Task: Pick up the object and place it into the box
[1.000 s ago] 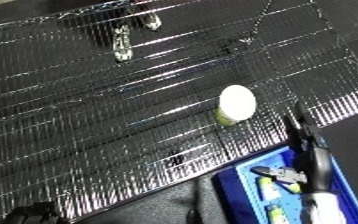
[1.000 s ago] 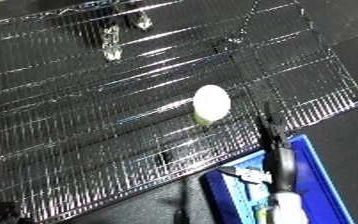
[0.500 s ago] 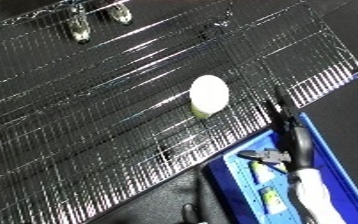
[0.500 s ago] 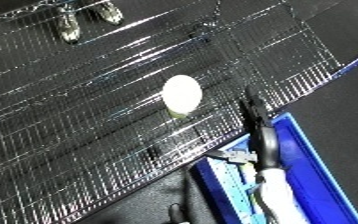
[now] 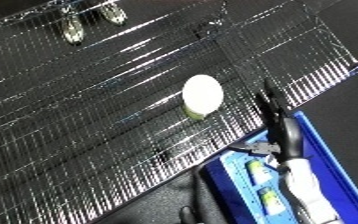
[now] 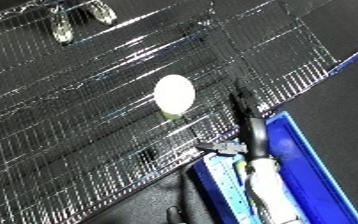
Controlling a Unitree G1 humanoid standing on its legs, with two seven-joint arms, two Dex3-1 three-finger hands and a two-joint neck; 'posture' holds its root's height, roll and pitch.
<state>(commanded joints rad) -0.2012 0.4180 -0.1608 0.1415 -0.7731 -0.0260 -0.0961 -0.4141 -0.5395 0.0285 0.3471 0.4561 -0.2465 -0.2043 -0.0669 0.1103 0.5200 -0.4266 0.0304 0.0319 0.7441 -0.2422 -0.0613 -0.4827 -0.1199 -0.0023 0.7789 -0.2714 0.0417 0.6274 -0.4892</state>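
One white object (image 5: 201,95) sits near the wire rack's (image 5: 87,115) edge, same as before. Right hand (image 5: 280,122) reaching closer now, fingers straight, holding nothing, above the blue bin (image 6: 291,150).

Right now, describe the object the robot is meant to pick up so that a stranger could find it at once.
Start from the wide wire mesh surface that fills most of the view. Near its lower right edge, just up-left of the blue bin and the right hand, lies a pale rounded object. It is the only light, smooth thing on the dark grid.
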